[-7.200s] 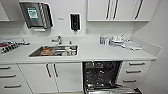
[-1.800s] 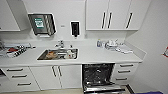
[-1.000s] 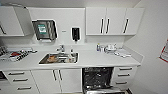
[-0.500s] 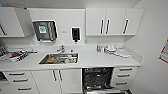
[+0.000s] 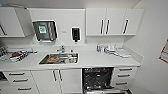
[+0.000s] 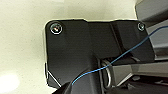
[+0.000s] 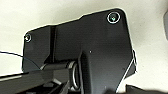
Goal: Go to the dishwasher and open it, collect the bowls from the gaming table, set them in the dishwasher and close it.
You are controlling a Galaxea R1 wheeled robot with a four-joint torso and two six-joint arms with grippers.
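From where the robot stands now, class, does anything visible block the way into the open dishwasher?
Nothing visible does. The dishwasher stands open under the counter, its dark racks exposed, with cabinet doors and drawers on either side. The floor right before it is cut off, so that part cannot be judged.

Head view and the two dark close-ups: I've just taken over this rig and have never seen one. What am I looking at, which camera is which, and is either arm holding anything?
The wide picture comes from a camera high on the wheeled two-armed robot, looking forward and down at a kitchenette. Under the white counter the built-in dishwasher stands open, its dark inside with wire racks showing. To its left is a steel sink with some items in it, and above it a tap. On the wall hang a paper towel dispenser and a dark soap dispenser. Small items sit near the counter's right end, too blurred to name.

The two dark pictures come from cameras on the left and right wrists. The black plate with round fittings in each belongs to the robot. The fingers cannot be made out, so I cannot tell whether anything is held.
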